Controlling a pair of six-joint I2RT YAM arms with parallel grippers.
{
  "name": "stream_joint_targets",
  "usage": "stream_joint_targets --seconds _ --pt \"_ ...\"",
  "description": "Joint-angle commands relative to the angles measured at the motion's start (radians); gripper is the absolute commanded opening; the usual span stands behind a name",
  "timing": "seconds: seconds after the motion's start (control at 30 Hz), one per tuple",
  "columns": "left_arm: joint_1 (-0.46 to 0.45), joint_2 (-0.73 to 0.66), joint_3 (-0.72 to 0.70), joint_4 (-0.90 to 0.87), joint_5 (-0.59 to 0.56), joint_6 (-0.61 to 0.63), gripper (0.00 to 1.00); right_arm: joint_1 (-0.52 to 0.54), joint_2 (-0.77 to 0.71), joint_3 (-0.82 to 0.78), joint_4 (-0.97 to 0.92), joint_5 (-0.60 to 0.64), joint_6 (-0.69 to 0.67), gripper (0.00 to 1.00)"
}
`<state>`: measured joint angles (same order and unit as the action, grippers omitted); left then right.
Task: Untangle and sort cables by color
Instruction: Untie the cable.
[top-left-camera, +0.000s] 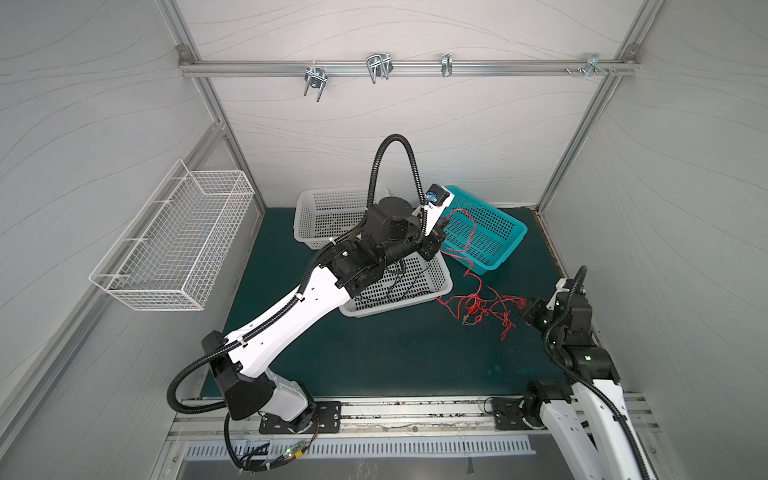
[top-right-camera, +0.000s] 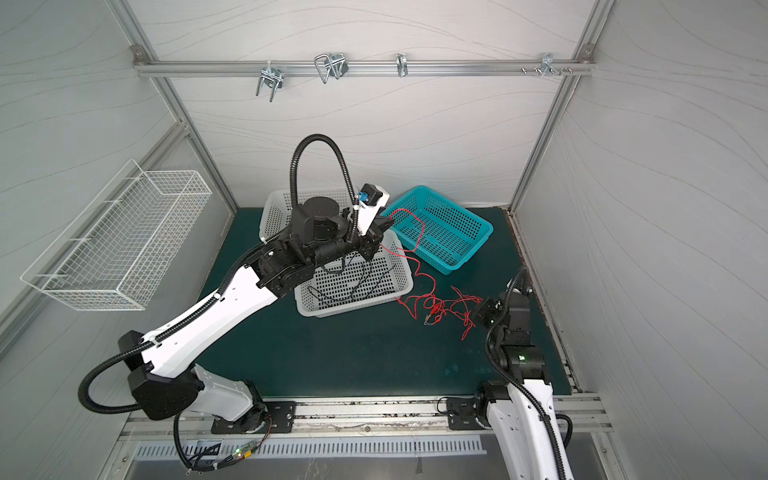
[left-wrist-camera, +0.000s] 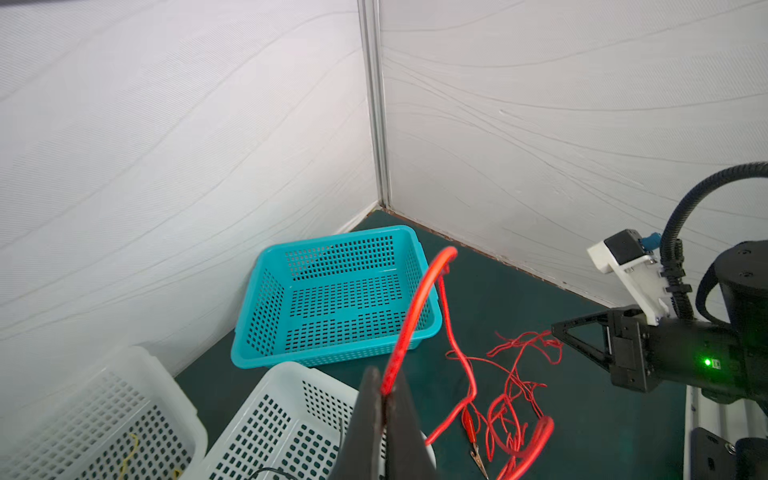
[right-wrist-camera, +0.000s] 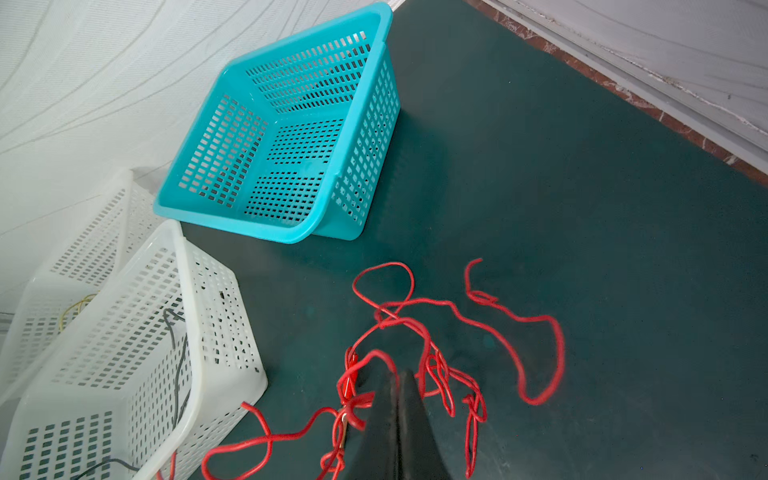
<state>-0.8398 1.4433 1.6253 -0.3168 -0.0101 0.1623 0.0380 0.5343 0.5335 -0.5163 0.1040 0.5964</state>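
— Left gripper (left-wrist-camera: 384, 388)?
— Clenched on a red cable (left-wrist-camera: 415, 307), raised over a corner of the near white basket (left-wrist-camera: 286, 368). Cable arched in the air near the blue basket (left-wrist-camera: 311, 356), then hanging down to the red tangle (top-left-camera: 484, 309) on the green surface (top-left-camera: 374, 353).
— Right gripper (right-wrist-camera: 400, 376)?
— Clenched, low at the tangle's edge; grip on a strand not discernible.
— Other cables?
— Black cable (right-wrist-camera: 179, 374) inside the near white basket; yellow cable (right-wrist-camera: 75, 307) inside the far white basket (right-wrist-camera: 83, 249).
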Motion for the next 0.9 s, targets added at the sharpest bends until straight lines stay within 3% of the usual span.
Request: stream_joint_targets --seconds 0.0,0.13,0.37,0.67,0.87 --pt "-0.002 -0.020 0.032 0.049 -0.037 0.031 0.00 0.002 0.007 -0.007 -0.014 0.007 -0.013 0.00" --pt "-0.001 -0.023 0.034 0.056 -0.061 0.040 0.00 0.003 0.031 0.009 -0.039 0.015 -0.032 0.00" --pt "-0.001 0.003 0.025 0.055 -0.050 0.028 0.00 0.003 0.018 0.025 0.044 -0.171 -0.110 0.08" --pt "-0.001 0.023 0.029 0.051 -0.048 0.031 0.00 0.014 0.005 0.079 0.121 -0.406 -0.190 0.38" --pt "-0.001 0.029 0.027 0.051 -0.044 0.031 0.00 0.020 -0.017 0.085 0.207 -0.537 -0.189 0.49"
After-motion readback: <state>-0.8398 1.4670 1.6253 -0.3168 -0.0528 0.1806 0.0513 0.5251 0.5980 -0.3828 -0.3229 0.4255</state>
